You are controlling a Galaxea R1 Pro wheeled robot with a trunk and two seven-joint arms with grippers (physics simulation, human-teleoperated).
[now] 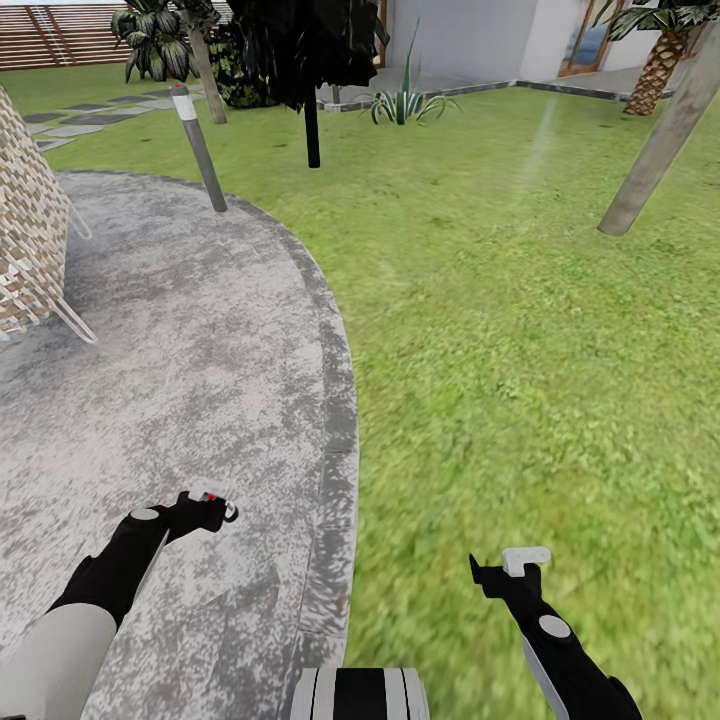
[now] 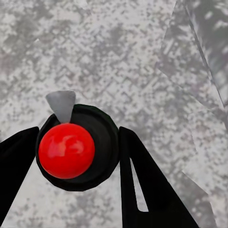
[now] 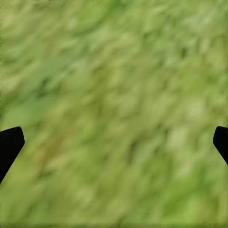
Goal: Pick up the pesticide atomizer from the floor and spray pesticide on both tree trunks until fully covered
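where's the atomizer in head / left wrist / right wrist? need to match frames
Head: atomizer low left, red top at the left gripper, over the concrete.
Left wrist: centre, red top and dark body between the black fingers.
Right wrist: grass between fingertips.
Shared landmark: speckled concrete, head and left wrist.

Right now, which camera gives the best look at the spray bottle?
Left wrist view: the spray bottle sits large between the left gripper's fingers, red top toward the camera. In the head view it is a tiny red-topped speck at that gripper.
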